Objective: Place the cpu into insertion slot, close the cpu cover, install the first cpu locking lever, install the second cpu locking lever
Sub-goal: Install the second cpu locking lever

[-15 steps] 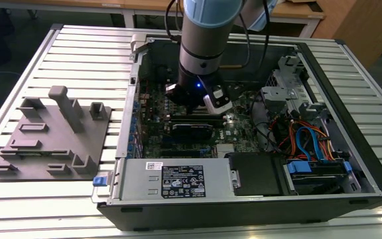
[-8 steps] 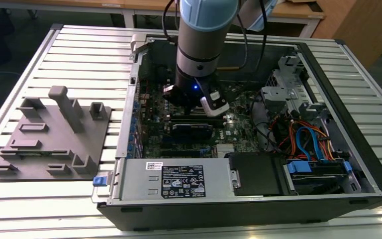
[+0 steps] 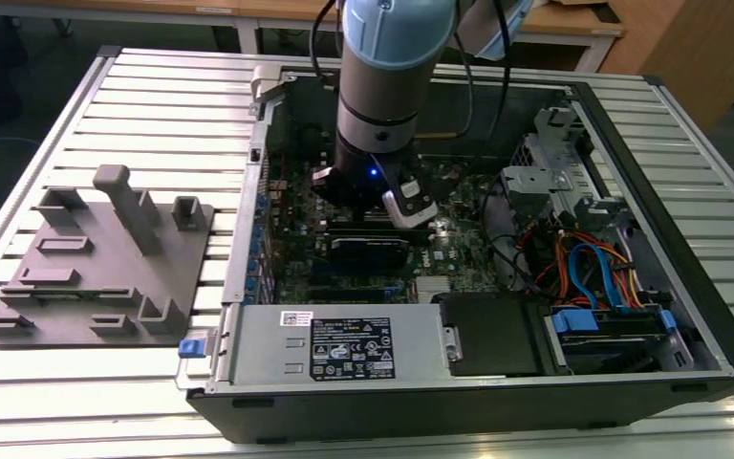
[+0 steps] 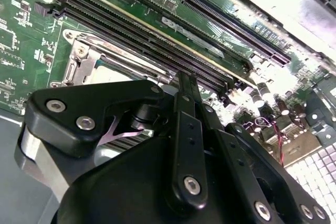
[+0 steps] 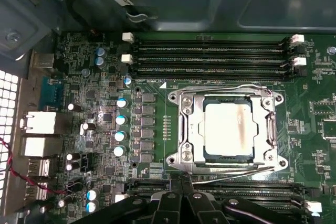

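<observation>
Matte black hand [image 5: 181,178], shut and empty, beside pale square cpu [image 5: 229,127] under grey cpu cover [image 5: 189,129].

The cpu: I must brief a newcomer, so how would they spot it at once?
Inside the open computer case, find the green motherboard and its square metal socket beside the long black memory slots. The cpu sits in the cpu cover window, the lone pale silver-beige square among dark parts.
</observation>
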Robot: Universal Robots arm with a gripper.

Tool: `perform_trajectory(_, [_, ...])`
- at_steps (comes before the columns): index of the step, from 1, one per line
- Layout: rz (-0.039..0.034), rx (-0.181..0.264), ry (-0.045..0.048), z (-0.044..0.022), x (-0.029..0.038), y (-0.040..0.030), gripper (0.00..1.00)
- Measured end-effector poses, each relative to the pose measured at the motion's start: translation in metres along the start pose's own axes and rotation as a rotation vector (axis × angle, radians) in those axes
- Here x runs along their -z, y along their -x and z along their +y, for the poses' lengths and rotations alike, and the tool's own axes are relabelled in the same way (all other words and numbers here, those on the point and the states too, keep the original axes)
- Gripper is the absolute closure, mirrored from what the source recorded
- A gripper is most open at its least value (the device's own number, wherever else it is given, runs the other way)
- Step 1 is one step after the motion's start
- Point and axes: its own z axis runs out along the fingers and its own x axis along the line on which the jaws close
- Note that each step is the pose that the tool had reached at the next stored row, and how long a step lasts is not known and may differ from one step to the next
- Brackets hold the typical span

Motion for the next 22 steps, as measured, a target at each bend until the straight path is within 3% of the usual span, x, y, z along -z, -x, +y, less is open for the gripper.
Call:
perform_trajectory(11, [0.0003, 0.001, 0.0295, -0.0012, -0.0063, -0.0012, 0.9])
perform_trajectory(22, [0.0004, 0.001, 0.0533, -0.0021, -0.0105, -0.0031, 0.9])
